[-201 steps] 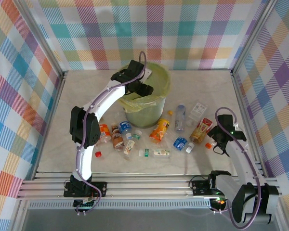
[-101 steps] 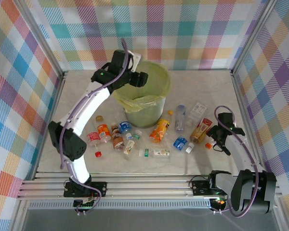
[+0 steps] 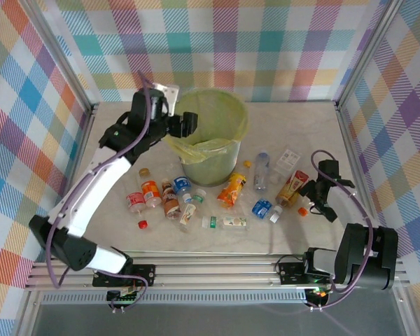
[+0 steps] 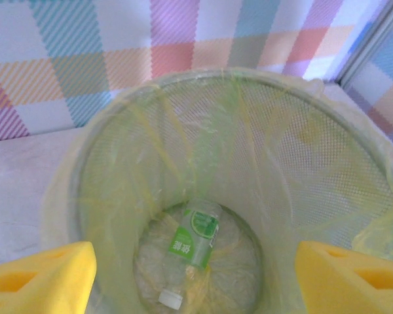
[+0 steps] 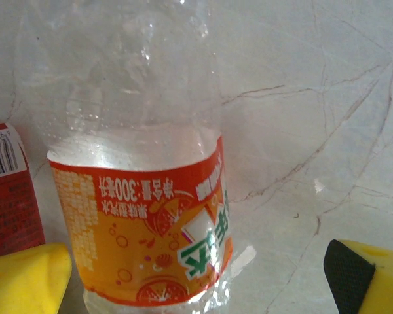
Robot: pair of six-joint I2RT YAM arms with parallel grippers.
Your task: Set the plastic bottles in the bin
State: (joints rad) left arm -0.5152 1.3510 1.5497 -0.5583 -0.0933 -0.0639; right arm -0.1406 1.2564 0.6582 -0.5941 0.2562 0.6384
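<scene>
Swung leftward since the earlier frame, the left arm holds its claw [image 3: 185, 123] over the bin's [image 3: 227, 112] left rim, fingers apart and empty. One green-label bottle [image 4: 196, 235] lies on the bin's bottom. Roughly eleven bottles [image 3: 232, 189] lie scattered on the table [image 3: 301, 126] in front of the bin. Right claw [image 3: 316, 199], wide apart, straddles an orange-label bottle [image 5: 144, 216] without clamping it.

Crushed bottles [image 3: 232, 189] scattered beside lined bin [image 3: 211, 166], green-labelled bottle [image 4: 195, 239] inside
</scene>
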